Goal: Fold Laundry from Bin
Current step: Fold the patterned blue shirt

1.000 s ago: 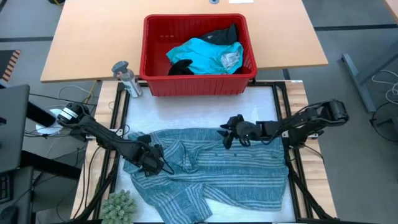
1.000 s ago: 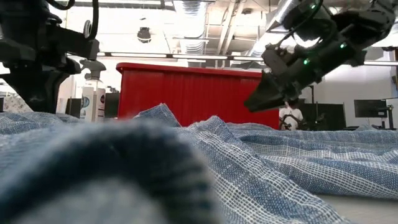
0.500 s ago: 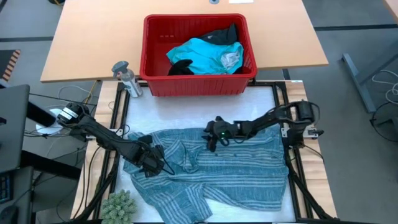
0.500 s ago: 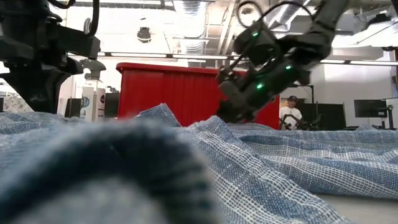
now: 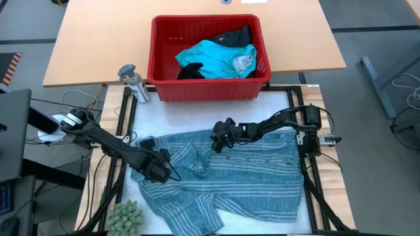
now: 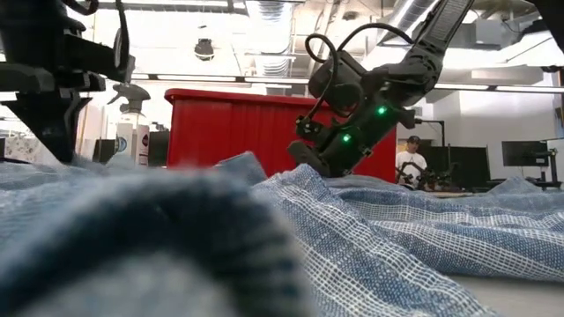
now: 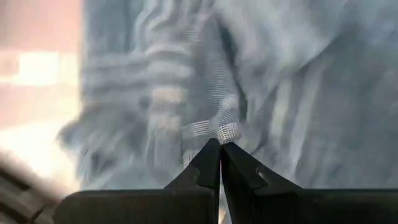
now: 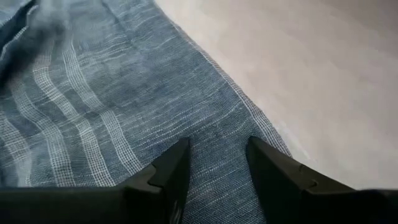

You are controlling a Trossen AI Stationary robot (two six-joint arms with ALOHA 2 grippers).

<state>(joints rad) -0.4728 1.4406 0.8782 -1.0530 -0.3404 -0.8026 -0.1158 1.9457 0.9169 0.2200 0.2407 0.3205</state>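
Where spread flat, rumpled striped shirt

In the high view, bare white mat lies open between the red rectangular plastic bin at top centre and the crumpled blue-grey striped cloth garment. The small grey bottle blocks the upper left, and the green plant the lower left corner.
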